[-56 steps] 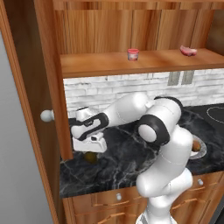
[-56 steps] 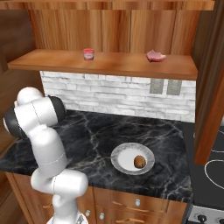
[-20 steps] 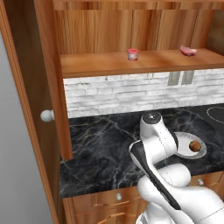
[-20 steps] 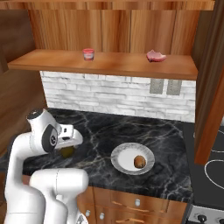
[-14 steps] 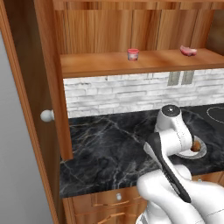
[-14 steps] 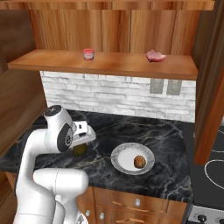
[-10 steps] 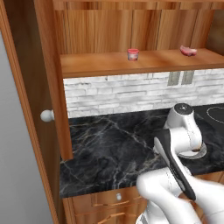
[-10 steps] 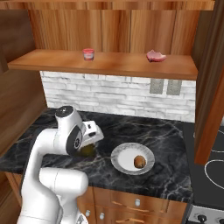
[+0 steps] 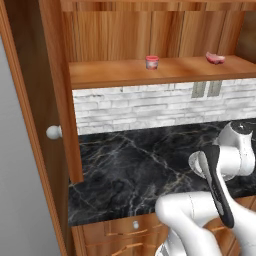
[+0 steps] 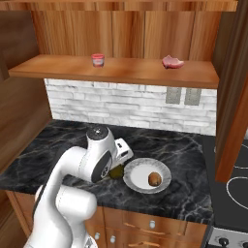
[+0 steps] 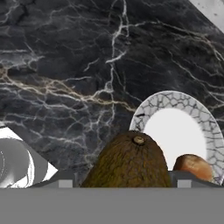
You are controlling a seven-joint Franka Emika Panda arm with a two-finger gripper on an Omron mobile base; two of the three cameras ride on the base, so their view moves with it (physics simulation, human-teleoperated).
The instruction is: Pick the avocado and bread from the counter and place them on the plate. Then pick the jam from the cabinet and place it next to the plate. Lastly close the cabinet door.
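My gripper (image 10: 117, 169) is shut on the avocado (image 10: 115, 171), a dark olive-brown lump held just above the black marble counter (image 10: 43, 150) at the left rim of the plate (image 10: 138, 186). In the hand view the avocado (image 11: 129, 162) sits between the finger tips, with the white-grey plate (image 11: 168, 100) just beyond it. The orange-brown bread (image 10: 154, 179) lies on the plate, and the bread (image 11: 194, 168) shows at the lower right of the hand view. The red-pink jam (image 10: 98, 60) stands on the cabinet shelf (image 10: 111, 70). The cabinet door (image 9: 30, 125) with its white knob (image 9: 53, 132) stands open at the left.
A flat pink lump (image 10: 172, 61) lies on the shelf to the right of the jam. A second wooden door (image 10: 235, 92) hangs open at the right, above a stovetop (image 10: 237, 186). A white brick wall (image 10: 121, 104) backs the counter, and drawers run under its front edge.
The arm has swung to the right along the counter with the avocado in its grip, from the left part of the counter to the plate's left rim. The bread and the jam have not moved.
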